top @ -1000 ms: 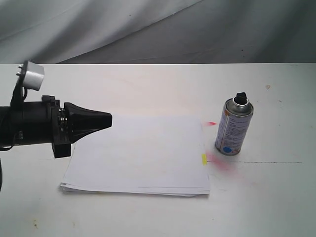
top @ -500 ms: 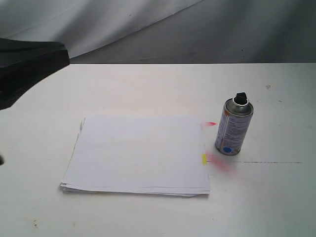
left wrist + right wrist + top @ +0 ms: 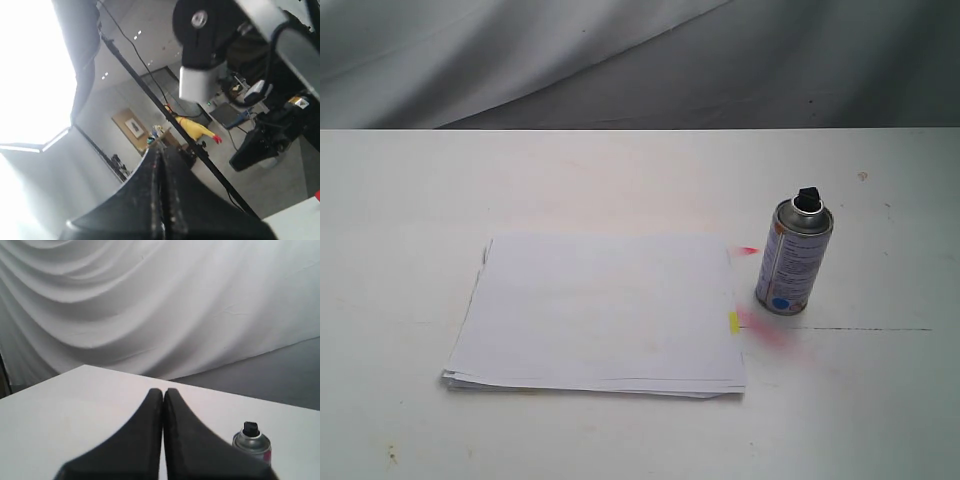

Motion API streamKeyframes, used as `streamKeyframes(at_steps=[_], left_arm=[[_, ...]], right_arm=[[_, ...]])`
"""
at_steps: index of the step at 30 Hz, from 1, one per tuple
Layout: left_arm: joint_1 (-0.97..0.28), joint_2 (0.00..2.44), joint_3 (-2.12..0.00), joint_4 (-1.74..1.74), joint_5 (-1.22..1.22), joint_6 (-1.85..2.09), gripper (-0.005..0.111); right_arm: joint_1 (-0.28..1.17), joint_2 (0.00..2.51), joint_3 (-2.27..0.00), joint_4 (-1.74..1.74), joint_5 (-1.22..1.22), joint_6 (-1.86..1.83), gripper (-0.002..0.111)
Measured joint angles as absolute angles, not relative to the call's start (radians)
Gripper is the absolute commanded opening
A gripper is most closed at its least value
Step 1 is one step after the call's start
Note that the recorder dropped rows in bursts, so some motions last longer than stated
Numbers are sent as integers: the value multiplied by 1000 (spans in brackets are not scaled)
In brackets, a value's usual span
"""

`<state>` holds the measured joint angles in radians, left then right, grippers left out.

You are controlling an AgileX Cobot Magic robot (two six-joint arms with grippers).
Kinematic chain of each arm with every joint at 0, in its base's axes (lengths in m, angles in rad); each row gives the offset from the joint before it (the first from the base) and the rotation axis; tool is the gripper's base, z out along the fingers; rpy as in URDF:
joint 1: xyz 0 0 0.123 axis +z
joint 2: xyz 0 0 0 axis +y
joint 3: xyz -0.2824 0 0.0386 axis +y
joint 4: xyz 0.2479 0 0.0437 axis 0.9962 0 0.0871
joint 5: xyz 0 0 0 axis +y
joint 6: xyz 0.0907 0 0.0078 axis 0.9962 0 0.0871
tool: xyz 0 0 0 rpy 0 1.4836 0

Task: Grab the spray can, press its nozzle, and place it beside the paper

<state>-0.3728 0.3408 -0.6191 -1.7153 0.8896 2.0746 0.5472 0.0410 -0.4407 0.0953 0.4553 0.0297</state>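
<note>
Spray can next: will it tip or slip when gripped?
Probably tips easily: the spray can stands upright, tall for its narrow base. Its smooth metal wall likely slips in a loose pinch. On its side, it would likely roll.

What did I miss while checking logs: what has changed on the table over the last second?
The left pincer, earlier over the left edge of the paper, lifted up and leftward out of the exterior view; it is shut and empty. Nothing was grasped or released. The spray can and the paper stayed put, the can upright.
</note>
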Motion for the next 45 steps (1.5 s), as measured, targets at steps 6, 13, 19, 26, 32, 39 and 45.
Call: streamKeyframes(at_steps=[6,13,19,26,32,39,45], left_arm=[[-373,237,-619,-1715,891,2075,0],[-373,220,-619,-1715,889,2075,0],[-373,191,-619,-1712,893,2075,0],[-373,189,-619,-1709,895,2075,0],[-373,189,-619,-1709,895,2075,0],[-373,189,-619,-1709,895,2075,0],[-361,189,-619,-1563,860,1985,0]], right_arm=[[547,37,-441,97,601,30,0],[547,4,-433,223,627,17,0],[547,4,-314,363,447,-58,0],[547,4,-190,407,351,-64,0],[547,4,-181,419,342,-64,0],[547,4,-181,421,342,-63,0],[547,4,-181,421,342,-63,0]])
